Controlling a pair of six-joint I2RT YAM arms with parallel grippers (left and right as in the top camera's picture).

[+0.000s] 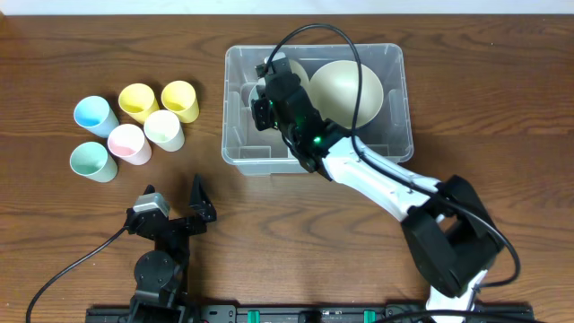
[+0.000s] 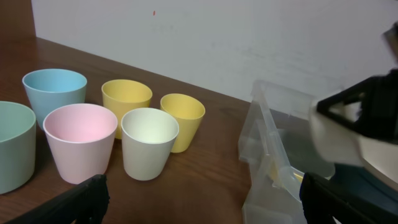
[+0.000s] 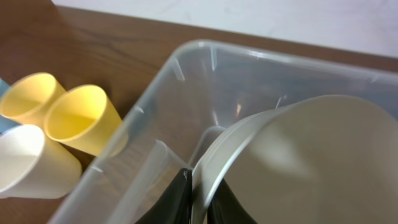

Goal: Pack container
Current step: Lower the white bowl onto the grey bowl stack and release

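Clear rectangular plastic container (image 1: 395, 144) sits mid-tabletop (image 1: 502, 108), with six pastel plastic cups (image 1: 128, 142) clustered well to its left. Inside it, the right gripper (image 3: 200, 186) has its jaws pinching the rim of a cream round bowl (image 1: 350, 90). The left gripper (image 1: 175, 205) has its jaws wide and empty.

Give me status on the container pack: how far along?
Done: a cream bowl sits inside the container. In hand: the right gripper is shut on another bowl's rim, not yet released. Remaining: six cups stand on the table outside the container; the left gripper is open and holds nothing.
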